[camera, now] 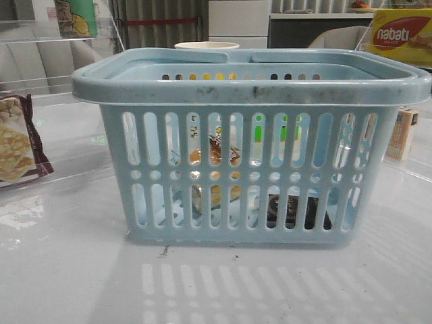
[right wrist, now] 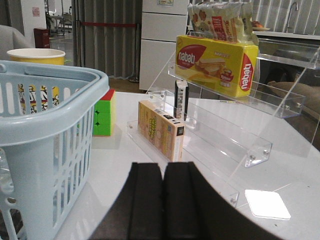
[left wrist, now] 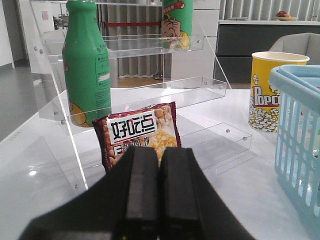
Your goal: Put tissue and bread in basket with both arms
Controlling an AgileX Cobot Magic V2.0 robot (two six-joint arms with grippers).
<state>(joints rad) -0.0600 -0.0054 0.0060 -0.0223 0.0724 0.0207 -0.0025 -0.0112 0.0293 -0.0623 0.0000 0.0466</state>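
Observation:
The light blue basket [camera: 250, 145] stands in the middle of the table in the front view. Through its slots I see the bread [camera: 214, 152], golden-brown pieces in a clear bag, inside at the left. The black tissue packet [camera: 295, 209] lies on the basket floor at the right. My left gripper [left wrist: 159, 195] is shut and empty, left of the basket [left wrist: 300, 135], facing a cracker packet. My right gripper [right wrist: 163, 200] is shut and empty, right of the basket [right wrist: 45, 125]. Neither gripper shows in the front view.
A maroon-edged cracker packet [left wrist: 137, 135] leans on a clear acrylic shelf [left wrist: 150, 95] with a green bottle [left wrist: 88, 60]. A popcorn cup [left wrist: 270, 90] stands behind the basket. On the right, a tan carton [right wrist: 161, 130], a colour cube [right wrist: 103, 115] and a yellow nabati box [right wrist: 217, 57] on another shelf.

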